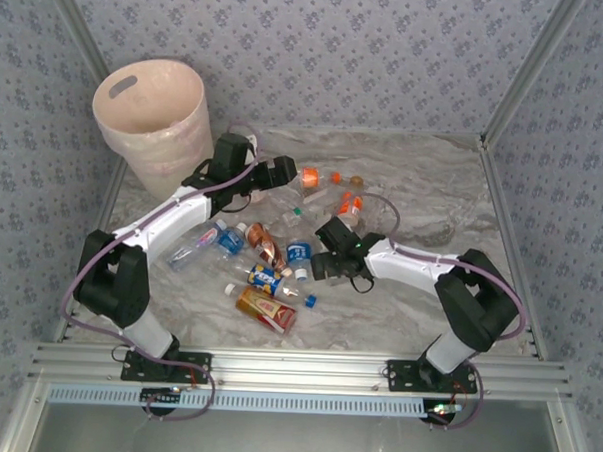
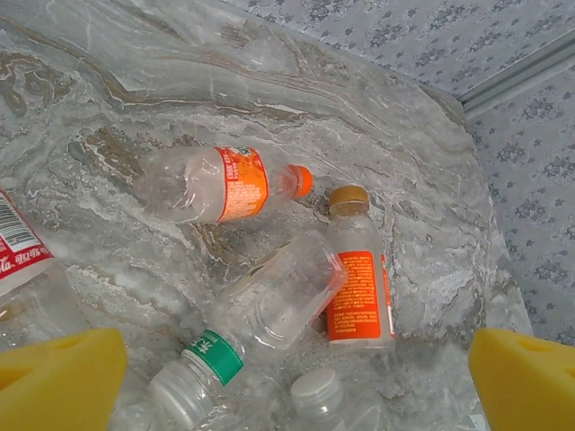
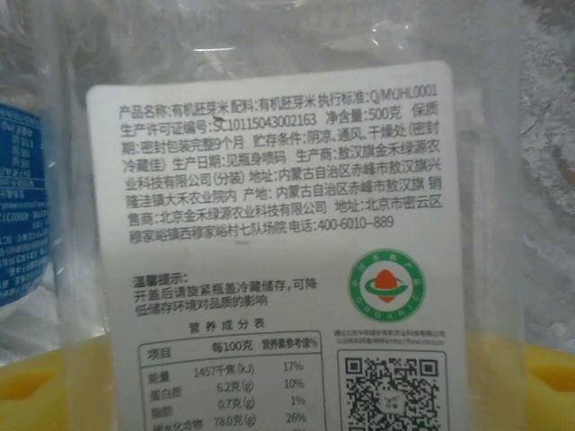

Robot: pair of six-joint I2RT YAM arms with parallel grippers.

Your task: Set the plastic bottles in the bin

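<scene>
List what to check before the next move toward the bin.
1. Left claw open: ok, yellow pads spread wide.
2. Target under left claw: not ok, green-labelled bottle lies away from the raised claw, not between the pads.
3. Right claw grip: cannot tell; white-labelled container sits between its pads.
4. Bin upright, mouth unobstructed: ok.
5. Bottles cleared off table: not ok, many lie scattered.
</scene>
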